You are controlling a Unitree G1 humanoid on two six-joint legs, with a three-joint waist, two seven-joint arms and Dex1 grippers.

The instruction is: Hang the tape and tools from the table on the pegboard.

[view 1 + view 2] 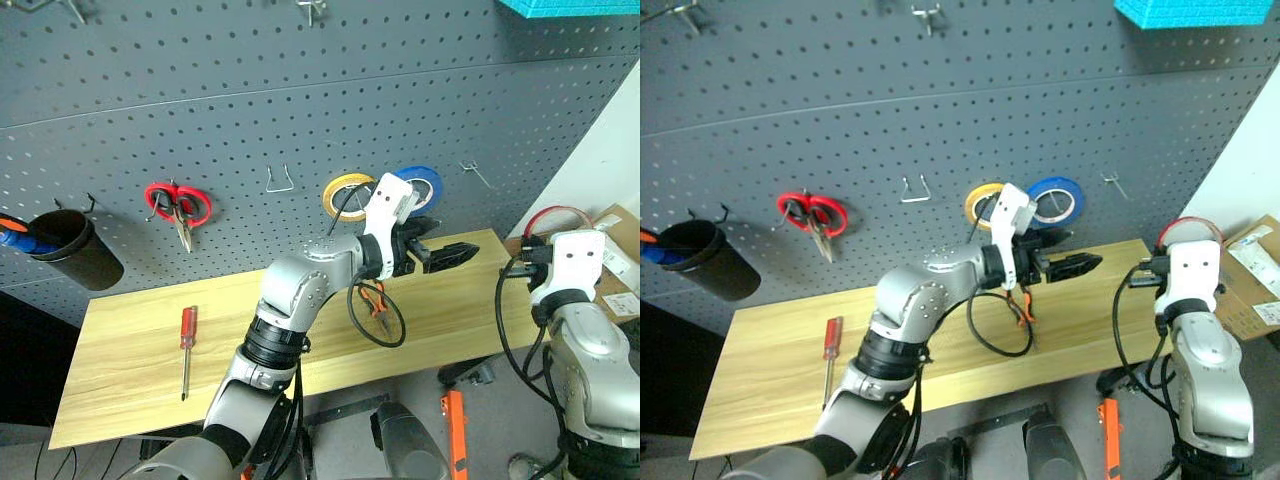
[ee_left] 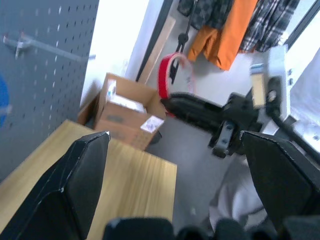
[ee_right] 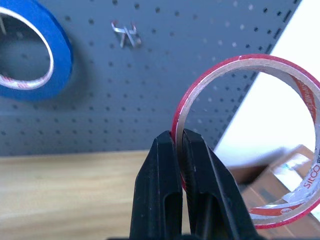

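— What has the right gripper [image 3: 181, 150] got?

— Its fingers are pinched tight on the rim of the red tape [image 3: 250, 140], held up off the table's [image 1: 130, 340] right end, before the pegboard [image 1: 250, 120]. The left gripper [image 1: 432, 252] is spread wide, empty.

— Risk?

— A thin edge grip — the ring could swivel or slip while being threaded onto the bare hook [image 3: 125, 32].

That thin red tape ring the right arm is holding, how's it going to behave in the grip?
The red tape ring looks thin-walled and nearly used up, so probably very light and a bit squashable. The right gripper pinches only one spot of its rim, so it may pivot or swing. Set down on edge, it would likely roll.
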